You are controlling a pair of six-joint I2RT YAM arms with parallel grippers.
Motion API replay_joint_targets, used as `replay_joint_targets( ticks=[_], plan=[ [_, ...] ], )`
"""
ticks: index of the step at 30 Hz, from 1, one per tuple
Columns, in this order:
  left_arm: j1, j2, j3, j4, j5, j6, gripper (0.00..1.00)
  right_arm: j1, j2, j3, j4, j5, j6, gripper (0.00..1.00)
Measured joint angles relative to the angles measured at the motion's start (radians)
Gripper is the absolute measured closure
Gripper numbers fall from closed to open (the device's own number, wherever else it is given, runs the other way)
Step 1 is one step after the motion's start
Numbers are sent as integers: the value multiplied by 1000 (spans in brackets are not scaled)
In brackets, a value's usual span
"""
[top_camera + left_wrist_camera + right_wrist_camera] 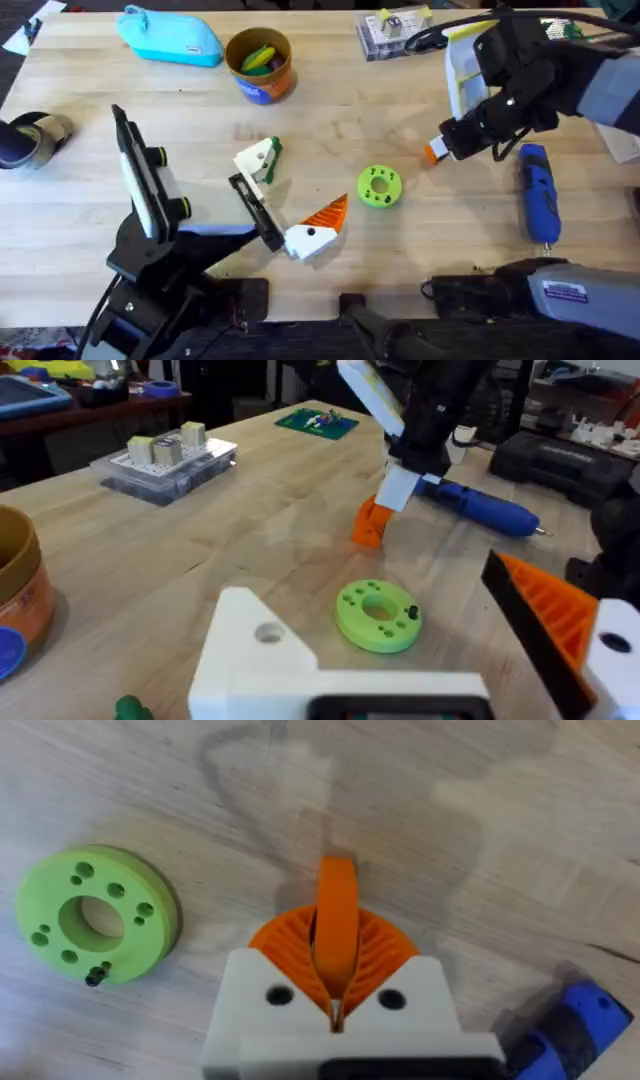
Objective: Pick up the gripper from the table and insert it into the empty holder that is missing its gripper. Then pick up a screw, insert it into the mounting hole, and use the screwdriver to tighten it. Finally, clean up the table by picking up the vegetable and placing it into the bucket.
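Two orange ribbed fingers — the gripper (436, 151) clamped in the right gripper (445, 146), and its twin with the black dot (318, 228) on the other side of the disc. One screwdriver, just beside the held finger. One lime-green disc (379, 186), between the two fingers. One holder (258, 160) on one black bar (257, 211). One bucket (261, 63). One blue pouch (171, 37). One clear parts box (392, 35). One tape roll (30, 139). Two arms.

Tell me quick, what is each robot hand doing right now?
Left gripper: open and empty, above the table; whether it is moving cannot be told.
Right gripper: shut on the orange gripper finger, above the table.
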Motion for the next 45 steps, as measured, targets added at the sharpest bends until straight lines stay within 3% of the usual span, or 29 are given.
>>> replay_joint_targets(
  ticks=[5,10,18,23,34,40,45],
  plan=[
    [0,0,0,0,0,0,7,-1,-15,25,-80,-43,4,988],
    [0,0,0,0,0,0,7,-2,-50,144,-167,-138,43,989],
    [0,0,0,0,-1,0,7,-2,-81,271,-195,-470,80,990],
    [0,0,0,0,-1,0,7,-2,-61,273,-178,-705,100,990],
    [0,0,0,0,-3,0,7,57,128,271,-141,-1074,156,992],
    [0,0,0,0,-3,0,7,71,132,201,-150,-1136,165,992],
    [0,0,0,0,-3,0,7,71,45,136,-156,-1131,203,992]
  ],
)
